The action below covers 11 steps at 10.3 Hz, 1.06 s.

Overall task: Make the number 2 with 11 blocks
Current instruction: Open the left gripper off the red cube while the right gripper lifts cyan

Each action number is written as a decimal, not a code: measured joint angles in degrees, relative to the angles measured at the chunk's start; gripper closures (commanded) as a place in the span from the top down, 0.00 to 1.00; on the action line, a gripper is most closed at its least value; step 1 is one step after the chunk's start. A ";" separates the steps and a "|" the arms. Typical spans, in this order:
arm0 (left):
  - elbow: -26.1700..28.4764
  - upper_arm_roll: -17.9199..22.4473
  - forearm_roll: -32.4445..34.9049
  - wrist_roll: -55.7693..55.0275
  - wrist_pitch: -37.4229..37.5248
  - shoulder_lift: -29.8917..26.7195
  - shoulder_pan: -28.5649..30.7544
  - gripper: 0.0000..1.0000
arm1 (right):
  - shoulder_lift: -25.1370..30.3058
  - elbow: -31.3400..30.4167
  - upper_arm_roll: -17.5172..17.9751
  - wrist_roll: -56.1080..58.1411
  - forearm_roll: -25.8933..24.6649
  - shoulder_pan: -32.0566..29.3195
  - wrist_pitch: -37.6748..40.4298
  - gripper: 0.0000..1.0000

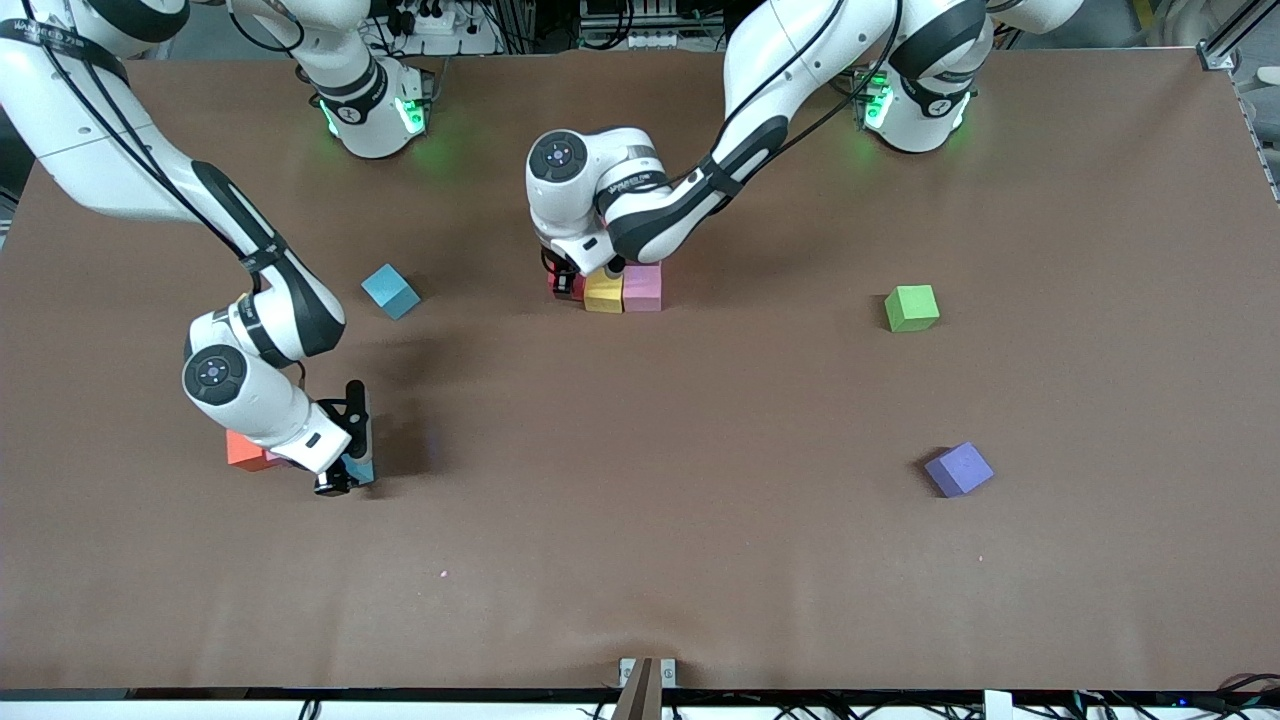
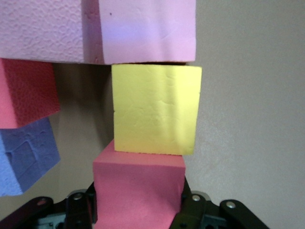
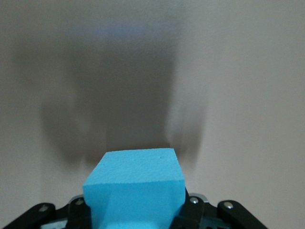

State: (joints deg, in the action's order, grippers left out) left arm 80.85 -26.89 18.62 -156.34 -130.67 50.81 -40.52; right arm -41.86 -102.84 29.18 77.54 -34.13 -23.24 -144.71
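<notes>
My left gripper is shut on a pinkish-red block. That block touches a yellow block, which sits against a pink block; the three form one row. The left wrist view also shows another pink block, a red block and a purple block beside that row. My right gripper is low at the table toward the right arm's end, shut on a blue block.
An orange block lies just beside the right hand. A second blue block sits farther from the front camera than that hand. Toward the left arm's end lie a green block and, nearer the camera, a purple block.
</notes>
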 measured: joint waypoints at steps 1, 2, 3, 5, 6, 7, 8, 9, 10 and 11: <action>-0.02 0.04 0.00 0.00 -0.11 0.21 -0.08 0.29 | 0.56 0.27 0.18 0.00 0.00 0.03 0.00 0.21; -0.03 0.07 0.00 0.00 -0.28 0.37 -0.17 0.29 | 1.21 0.31 0.40 0.00 0.22 0.03 0.00 0.21; -0.03 0.10 0.00 0.00 -0.52 0.48 -0.24 0.29 | 1.61 0.31 0.66 -0.05 0.79 0.03 0.01 0.22; -0.03 0.16 0.00 0.00 -0.70 0.73 -0.28 0.29 | 2.30 0.31 0.91 -0.05 3.42 0.04 0.04 0.22; -0.03 0.56 0.00 0.00 -0.71 0.81 -0.38 0.29 | 2.54 0.31 0.93 -0.05 4.07 0.04 0.07 0.22; -0.03 1.36 0.00 0.00 -0.72 0.88 -0.55 0.29 | 2.59 0.31 0.96 -0.05 4.25 0.04 0.08 0.22; -0.04 1.86 0.00 0.00 -0.74 1.02 -0.70 0.33 | 2.58 0.31 0.96 -0.05 4.31 0.05 0.08 0.22; -0.08 1.90 0.00 0.00 -0.84 1.09 -0.77 0.79 | 2.58 0.30 0.96 -0.05 4.35 0.05 0.09 0.22; -0.09 1.98 0.00 0.01 -0.84 1.09 -0.85 1.00 | 2.58 0.29 0.96 -0.05 4.40 0.05 0.09 0.22; -0.08 2.04 0.00 0.04 -0.84 1.18 -1.06 1.00 | 2.58 0.26 0.96 -0.05 4.43 0.05 0.11 0.22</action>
State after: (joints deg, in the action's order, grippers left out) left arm 80.77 -24.84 18.62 -156.31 -131.51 51.99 -41.58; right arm -39.28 -102.58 30.15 77.49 -29.70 -23.19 -144.59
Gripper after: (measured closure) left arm 0.286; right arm 0.427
